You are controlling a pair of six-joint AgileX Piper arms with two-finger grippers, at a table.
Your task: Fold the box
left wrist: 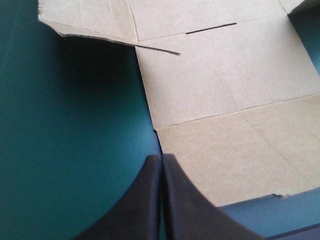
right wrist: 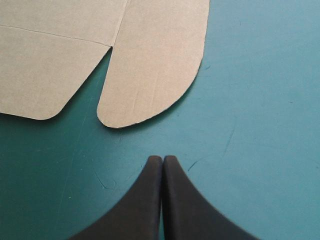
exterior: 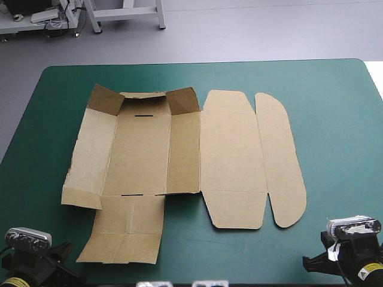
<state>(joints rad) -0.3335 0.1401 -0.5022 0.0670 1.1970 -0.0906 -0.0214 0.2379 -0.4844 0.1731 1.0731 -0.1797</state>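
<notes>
Robotics lab or workshop setting: a teal-green-covered desk stands on a plain grey floor, with pale metal frame legs beyond its far edge.

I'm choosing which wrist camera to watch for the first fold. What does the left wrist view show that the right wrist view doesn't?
Only the left wrist view: the box's creased near flap, a narrow slot, and a side panel lifted off the teal-green cover. Only the right wrist view: the rounded lid flap and an angled tab beside it. Both: own gripper shut and empty (left gripper, right gripper), brown board ahead.
</notes>
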